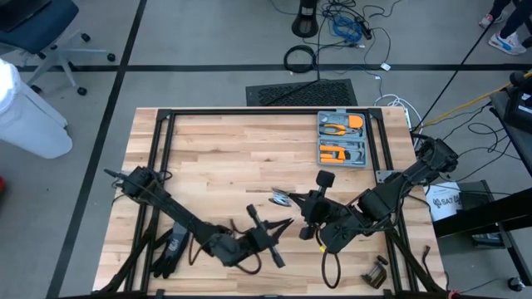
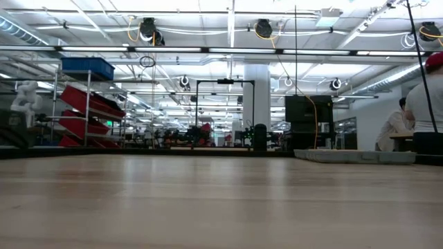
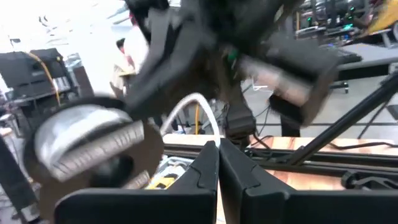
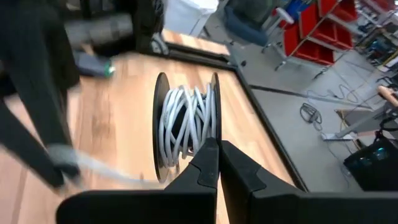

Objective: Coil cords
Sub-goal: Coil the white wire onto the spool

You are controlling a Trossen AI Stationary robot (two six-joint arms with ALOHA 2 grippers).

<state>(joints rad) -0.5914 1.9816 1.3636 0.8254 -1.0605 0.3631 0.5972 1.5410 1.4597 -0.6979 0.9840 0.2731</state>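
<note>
Wooden butcher-block table (image 1: 233, 158) under both dark arms, high over its near half. Left gripper (image 1: 280, 224) with fingers pressed together, clamped on the white cord, tips aimed toward the right arm. Right gripper (image 1: 309, 226) likewise shut, on the spool's flange, just across from the left one, tips near each other. White cord (image 4: 183, 121) wound on a dark-flanged spool (image 4: 163, 124), held above the wood by the right gripper's closed fingertips (image 4: 208, 165); same small bundle seen from above just beyond both grippers. Grey tool tray (image 1: 342, 139) with orange-handled tools well beyond the right gripper, toward the far edge. White object (image 1: 442, 202) off the table beside the right arm, lettering starting "SAT", rest unreadable.
</note>
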